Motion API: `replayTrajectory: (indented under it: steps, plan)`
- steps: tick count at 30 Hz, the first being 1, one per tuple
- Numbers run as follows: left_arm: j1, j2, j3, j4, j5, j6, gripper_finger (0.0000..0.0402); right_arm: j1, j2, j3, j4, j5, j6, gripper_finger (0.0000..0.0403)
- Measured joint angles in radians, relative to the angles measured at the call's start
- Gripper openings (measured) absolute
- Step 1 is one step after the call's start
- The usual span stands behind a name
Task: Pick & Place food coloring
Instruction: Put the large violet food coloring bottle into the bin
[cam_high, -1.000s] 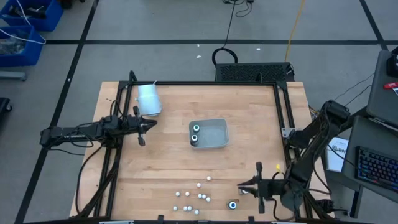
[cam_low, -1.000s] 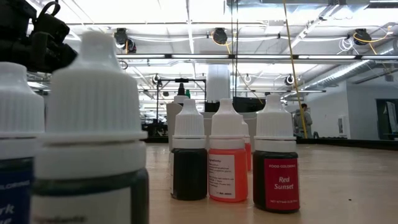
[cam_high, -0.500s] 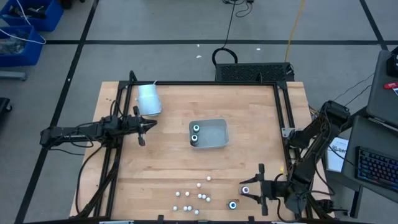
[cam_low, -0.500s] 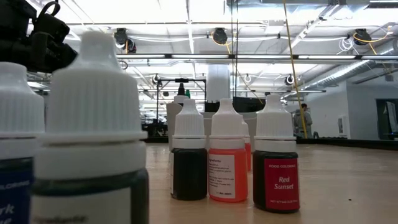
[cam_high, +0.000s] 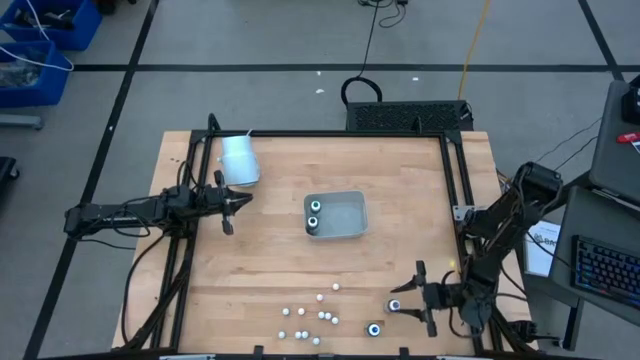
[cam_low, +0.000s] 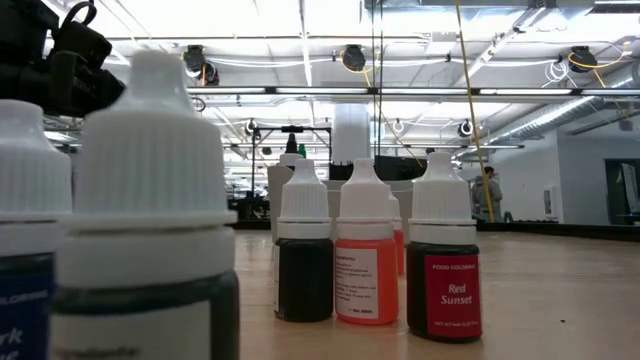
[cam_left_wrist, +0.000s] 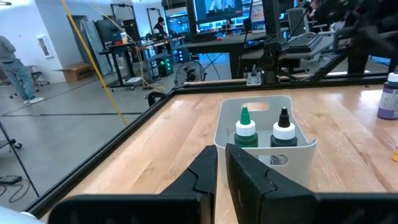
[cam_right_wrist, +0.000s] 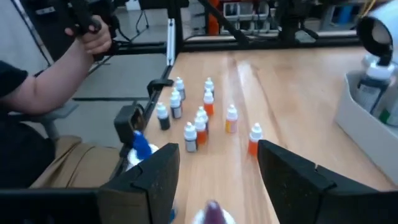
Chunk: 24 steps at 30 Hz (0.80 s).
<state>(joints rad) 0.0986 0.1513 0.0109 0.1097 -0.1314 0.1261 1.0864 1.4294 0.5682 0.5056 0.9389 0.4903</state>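
Several small white-capped food coloring bottles (cam_high: 308, 320) stand in a loose cluster on the wooden table near its near edge; the low view shows them close up (cam_low: 366, 255). One more bottle (cam_high: 396, 305) stands right of the cluster, between the open fingers of my right gripper (cam_high: 402, 303). In the right wrist view its purple top (cam_right_wrist: 212, 213) shows low between the spread fingers (cam_right_wrist: 217, 155). Whether a finger touches it, I cannot tell. Two bottles (cam_left_wrist: 264, 132) stand upright in the pale bin (cam_high: 348, 228). My left gripper (cam_high: 232, 207) waits shut, left of the bin.
A pale cup (cam_high: 240, 160) lies on its side at the far left of the table. Another single bottle (cam_high: 374, 328) stands close to my right gripper, toward the near edge. A black frame (cam_high: 455, 180) borders the table. A person's arm (cam_right_wrist: 43, 74) shows beyond the near edge.
My right gripper has sunk toward the table, rolled a little and opened. The white-capped bottle now shows between its fingers. The left arm, the bin and the bottle cluster have stayed as they were.
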Motion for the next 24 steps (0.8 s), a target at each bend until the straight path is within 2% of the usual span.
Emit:
replayTrajectory:
  steps: [5, 15, 24]
  plan:
    - [0.000, 0.000, 0.000, 0.000, 0.000, -0.007, 0.0042, -0.001, 0.016, -0.058, 0.111, -0.033, -0.006, 0.0208]
    - [0.000, 0.000, 0.000, -0.003, 0.003, -0.035, 0.0042, -0.007, 0.095, -0.058, 0.179, -0.130, -0.044, 0.0208]
    - [0.000, 0.000, 0.000, -0.002, 0.003, -0.050, 0.0042, -0.031, 0.108, -0.058, 0.167, -0.132, -0.033, 0.0208]
